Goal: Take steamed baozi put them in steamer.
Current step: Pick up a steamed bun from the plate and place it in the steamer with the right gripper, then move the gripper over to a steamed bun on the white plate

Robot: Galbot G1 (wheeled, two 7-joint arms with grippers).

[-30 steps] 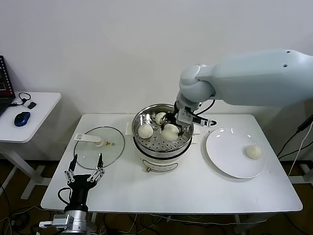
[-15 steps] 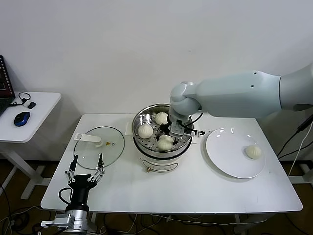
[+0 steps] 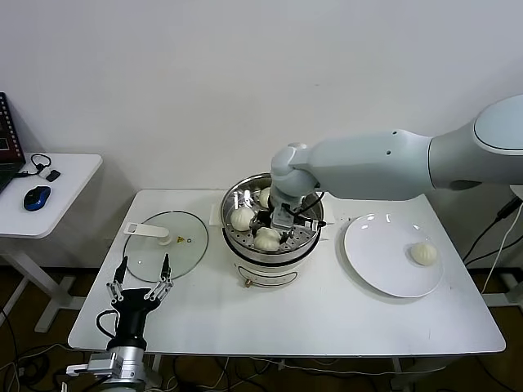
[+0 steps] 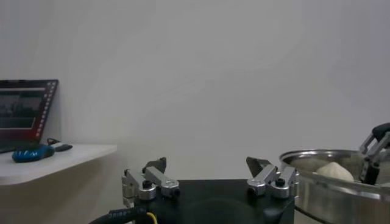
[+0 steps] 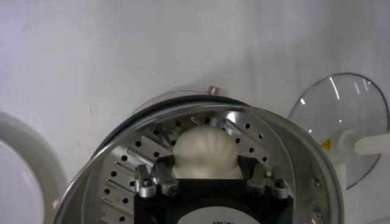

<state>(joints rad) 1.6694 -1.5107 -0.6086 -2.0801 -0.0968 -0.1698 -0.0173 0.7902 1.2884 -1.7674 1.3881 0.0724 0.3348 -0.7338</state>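
Straddling a baozi (image 5: 203, 152) on the perforated tray, the right gripper (image 3: 274, 226) sits low inside the steamer (image 3: 235, 235), jaws parted around the bun and seemingly letting go. Two more buns (image 3: 243, 218) lie just beside it. The last baozi (image 3: 423, 253) waits on the plate (image 3: 376, 269), toward the right arm's side. The left gripper (image 3: 139, 283) idles open near the table's (image 3: 327, 327) front-left edge.

Right tool (image 3: 273, 226) fills steamer (image 3: 270, 261); plate (image 3: 384, 269) side open; lid (image 3: 167, 245) left.
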